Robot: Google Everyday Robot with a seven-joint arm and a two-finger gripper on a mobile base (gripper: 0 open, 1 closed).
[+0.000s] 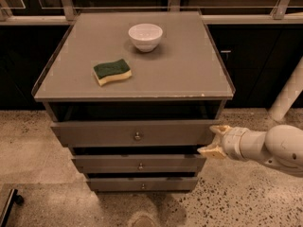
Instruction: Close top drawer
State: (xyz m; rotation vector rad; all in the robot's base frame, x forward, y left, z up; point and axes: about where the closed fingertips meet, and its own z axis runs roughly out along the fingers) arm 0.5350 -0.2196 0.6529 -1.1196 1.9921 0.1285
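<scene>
The white arm (280, 148) comes in from the right edge of the scene, low and on the near side, and lies almost level, tilted slightly upward toward the left. It narrows to a ringed wrist (235, 143). The pincer (214, 140) points left. Its two tan fingers (220, 128) stand apart, one above the other, the lower one reaching a little further left, with a gap between them.
</scene>
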